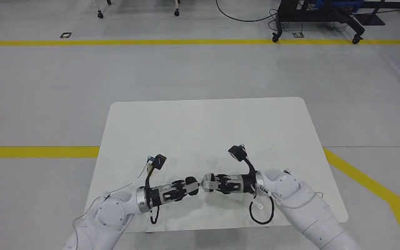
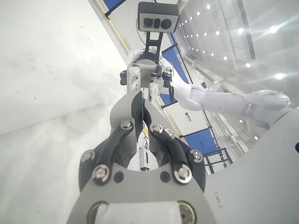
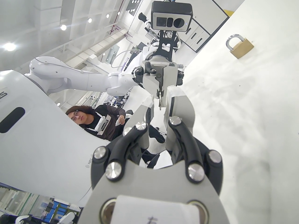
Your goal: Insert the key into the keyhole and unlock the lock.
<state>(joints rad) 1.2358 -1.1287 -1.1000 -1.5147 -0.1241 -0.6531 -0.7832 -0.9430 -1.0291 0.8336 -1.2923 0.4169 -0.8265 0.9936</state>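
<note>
Clamping the key tight, the left gripper sits over the table — blade's long axis aimed straight at the right gripper, tip between its parted, empty fingers — while the padlock lies flat on the table.

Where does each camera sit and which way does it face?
Top view: overhead, looking down at the table; both forearms show, left gripper facing right gripper.
Left wrist view: on the left arm, past its fingers toward the right gripper.
Right wrist view: on the right arm, facing the left gripper, its key, the padlock.
Shared: all three show both grippers.
</note>
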